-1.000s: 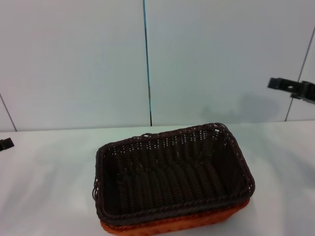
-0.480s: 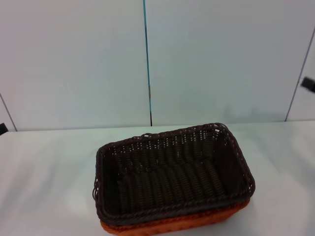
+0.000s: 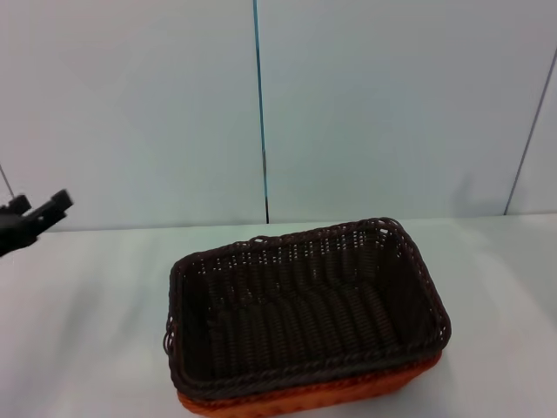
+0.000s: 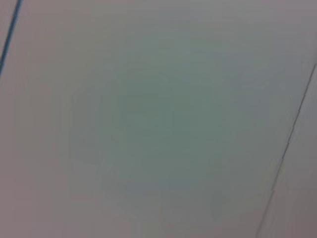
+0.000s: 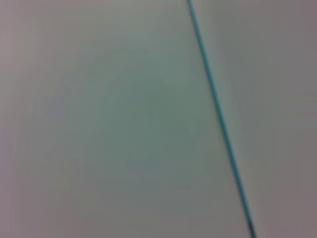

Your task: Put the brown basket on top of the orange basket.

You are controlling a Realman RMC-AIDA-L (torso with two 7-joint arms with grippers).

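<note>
Orange basket point(image 3: 305, 402) mostly hidden under brown basket point(image 3: 305, 305), edge-cropped

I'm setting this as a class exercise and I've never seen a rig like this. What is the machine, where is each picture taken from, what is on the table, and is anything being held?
It is a two-armed robot. The head camera looks down at a white table. There the brown basket sits nested on top of the orange basket, whose edge peeks out beneath. The left gripper shows at the picture's left edge, above the table, holding nothing. The right gripper is out of sight. The two wrist cameras, one on each arm, show only a pale wall with seams. Nothing is held.
</note>
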